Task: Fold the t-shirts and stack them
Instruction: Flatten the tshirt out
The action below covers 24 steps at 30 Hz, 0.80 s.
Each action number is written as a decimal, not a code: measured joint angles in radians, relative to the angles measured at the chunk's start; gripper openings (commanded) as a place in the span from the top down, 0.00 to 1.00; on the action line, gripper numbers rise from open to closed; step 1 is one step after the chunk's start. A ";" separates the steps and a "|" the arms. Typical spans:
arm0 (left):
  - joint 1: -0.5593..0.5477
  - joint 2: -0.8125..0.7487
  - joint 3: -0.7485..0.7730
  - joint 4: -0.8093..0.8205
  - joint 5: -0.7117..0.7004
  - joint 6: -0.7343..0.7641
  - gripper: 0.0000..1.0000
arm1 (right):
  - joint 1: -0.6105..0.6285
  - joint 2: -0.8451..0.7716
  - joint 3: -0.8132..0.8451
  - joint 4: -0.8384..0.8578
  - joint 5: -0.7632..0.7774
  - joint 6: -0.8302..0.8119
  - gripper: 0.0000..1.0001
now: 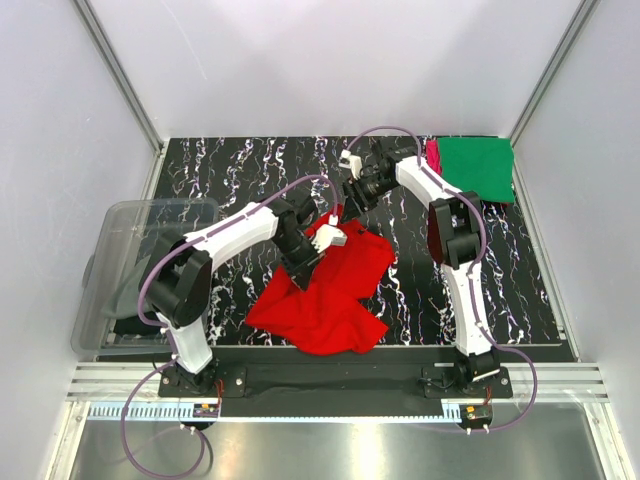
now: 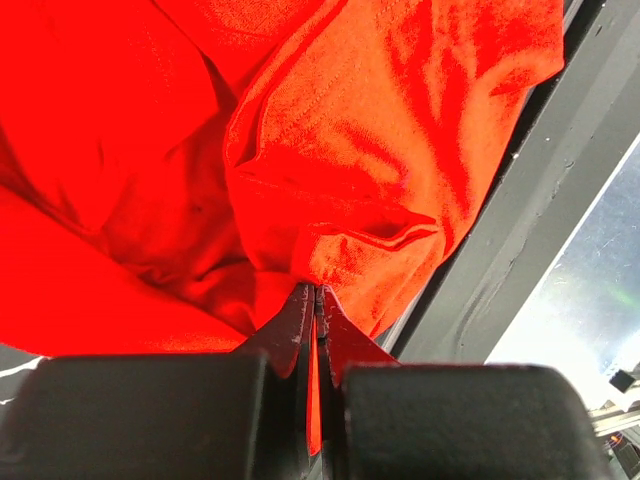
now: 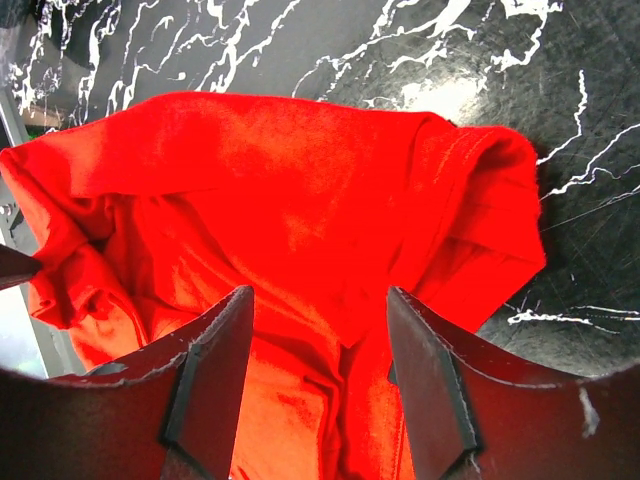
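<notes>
**Red tee bunched up mid-bench, left hand has a pinch on it**

Closest to the arm bases, the red t-shirt (image 1: 325,290) is lying crumpled on the black marbled bench (image 1: 500,290). It sits around the middle and sags toward 6 o'clock, with folds and wrinkles all over, so nothing like flat.

The left hand (image 2: 315,300) is on the shirt's 12 o'clock end. Its jaws are squeezed right together with a thin bit of red cloth caught between them, and the wrist view shows the rest of the fabric bunching out past the tips.

Just past that, toward 12, the right hand (image 3: 318,295) hangs over the shirt's far edge. Its jaws are spread apart with nothing in them, and you can see the red cloth below through the gap.

Over at 9 o'clock there's a clear tub (image 1: 150,215) at the left edge.

Way back at about 1 o'clock, in the far right corner, the green t-shirt (image 1: 478,167) is folded square. A sliver of the pink t-shirt (image 1: 433,152) pokes out on its left side, touching it
</notes>
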 measured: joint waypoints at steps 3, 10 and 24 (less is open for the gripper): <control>0.006 0.000 0.002 -0.004 -0.003 0.003 1.00 | 0.001 0.020 0.015 -0.008 0.002 0.000 0.37; 0.017 0.000 0.003 -0.021 -0.011 0.014 1.00 | 0.005 0.064 0.040 -0.012 0.014 0.000 0.37; 0.020 -0.004 0.024 -0.029 -0.031 0.023 1.00 | 0.038 0.097 0.080 0.014 0.123 0.022 0.62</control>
